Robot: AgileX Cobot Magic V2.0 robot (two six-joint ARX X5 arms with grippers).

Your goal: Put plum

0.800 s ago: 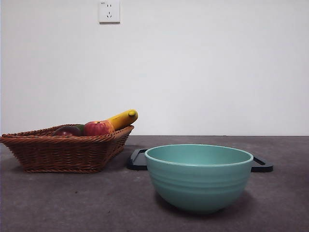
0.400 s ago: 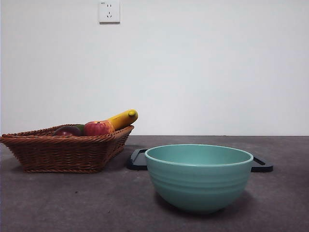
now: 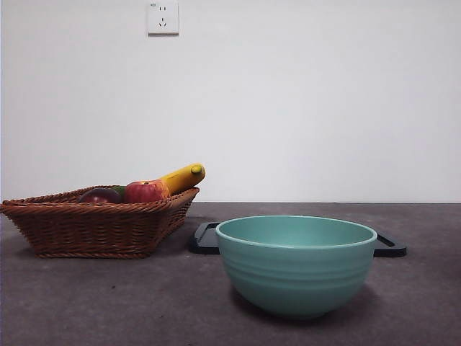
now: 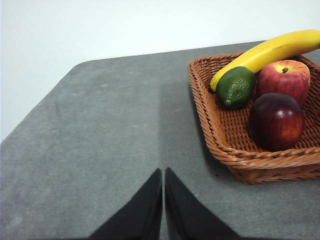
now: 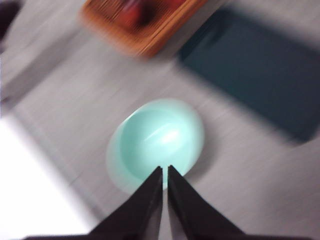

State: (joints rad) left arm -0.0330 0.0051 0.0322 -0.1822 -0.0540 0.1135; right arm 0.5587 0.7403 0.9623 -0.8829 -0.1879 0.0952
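The plum [image 4: 276, 121], dark maroon and glossy, lies in the wicker basket [image 4: 227, 135] beside a red apple [image 4: 283, 78]; in the front view the plum [image 3: 99, 195] just shows above the basket [image 3: 94, 227] rim at the left. My left gripper [image 4: 163, 172] is shut and empty, hovering over bare table short of the basket. High over the teal bowl [image 5: 156, 144] my right gripper [image 5: 165, 170] is shut with nothing in it, its picture blurred. Neither gripper shows in the front view.
The basket also holds a yellow banana [image 4: 265, 52] and a dark green fruit [image 4: 235, 86]. The teal bowl [image 3: 296, 263] stands front centre, with a flat dark tray [image 3: 207, 238] behind it, seen too as the tray [image 5: 255, 75] in the right wrist view.
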